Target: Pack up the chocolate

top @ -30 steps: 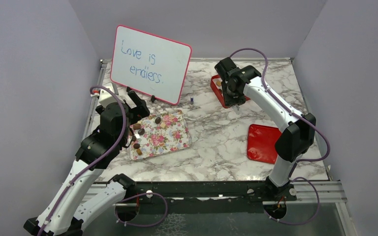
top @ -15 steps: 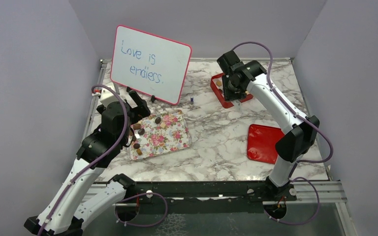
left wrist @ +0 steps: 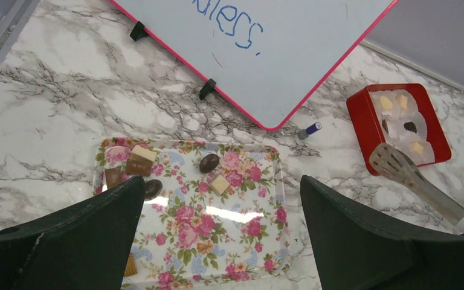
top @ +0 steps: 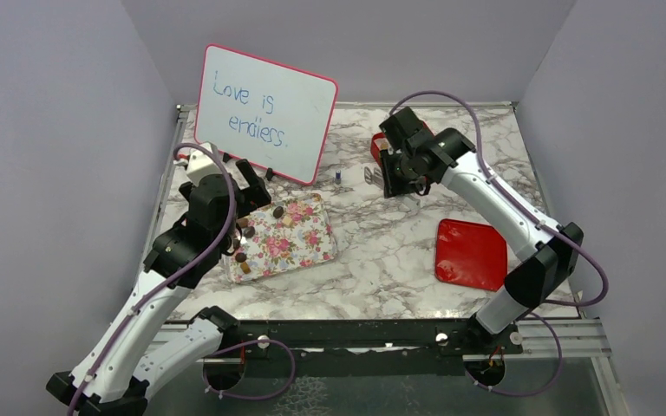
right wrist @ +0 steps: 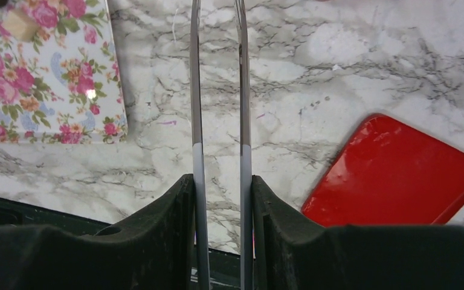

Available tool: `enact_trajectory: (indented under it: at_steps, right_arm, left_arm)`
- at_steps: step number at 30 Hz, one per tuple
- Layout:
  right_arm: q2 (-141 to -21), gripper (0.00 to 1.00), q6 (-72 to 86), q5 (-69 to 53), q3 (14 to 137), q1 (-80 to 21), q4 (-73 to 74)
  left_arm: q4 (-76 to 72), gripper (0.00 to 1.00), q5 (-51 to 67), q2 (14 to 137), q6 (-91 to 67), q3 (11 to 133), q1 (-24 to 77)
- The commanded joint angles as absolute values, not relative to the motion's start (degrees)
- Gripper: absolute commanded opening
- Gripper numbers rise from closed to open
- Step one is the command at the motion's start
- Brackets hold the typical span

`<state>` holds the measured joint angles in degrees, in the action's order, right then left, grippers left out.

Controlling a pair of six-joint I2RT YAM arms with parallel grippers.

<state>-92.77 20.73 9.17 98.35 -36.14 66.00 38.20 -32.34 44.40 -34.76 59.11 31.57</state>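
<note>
Several chocolates [left wrist: 209, 162] lie on the left part of the pink floral tray [left wrist: 241, 241], dark, brown and tan; they also show in the top view [top: 277, 211]. More chocolates [left wrist: 410, 127] sit in the white lining of the red box [left wrist: 362, 115]. My left gripper [left wrist: 220, 193] is open and empty, above the tray. My right gripper [right wrist: 220, 181] is shut on metal tongs [right wrist: 196, 90], just left of the box in the top view [top: 395, 169]. The tongs' slotted head [left wrist: 389, 162] shows no chocolate on it.
A whiteboard [top: 264, 113] reading "Love is endless." stands behind the tray on black feet. A red lid [top: 471, 254] lies flat at the front right. A small purple-capped item [left wrist: 309, 130] lies between the whiteboard and the box. Grey walls close in three sides.
My right arm has swung left from over the red box, carrying the tongs towards the table's middle. My left gripper has barely moved over the tray's left end.
</note>
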Motion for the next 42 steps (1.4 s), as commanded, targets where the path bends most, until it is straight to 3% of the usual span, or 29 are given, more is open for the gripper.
enact_trajectory:
  at_steps: [1,20,42]
  right_arm:
    - [-93.1,0.39,20.3,7.4,94.1,-38.2,58.5]
    - [-91.5,0.45,19.9,12.0,69.8,-41.4,42.8]
    - [-97.0,0.59,24.1,9.5,64.2,-44.6,39.2]
  left_arm:
    - [36.9,0.99,-30.4,45.9,-34.8,59.5,31.4]
    - [36.6,0.99,-30.2,51.6,-33.8,63.3,31.4]
    - [34.0,0.99,-29.8,54.7,-31.6,63.0,31.4]
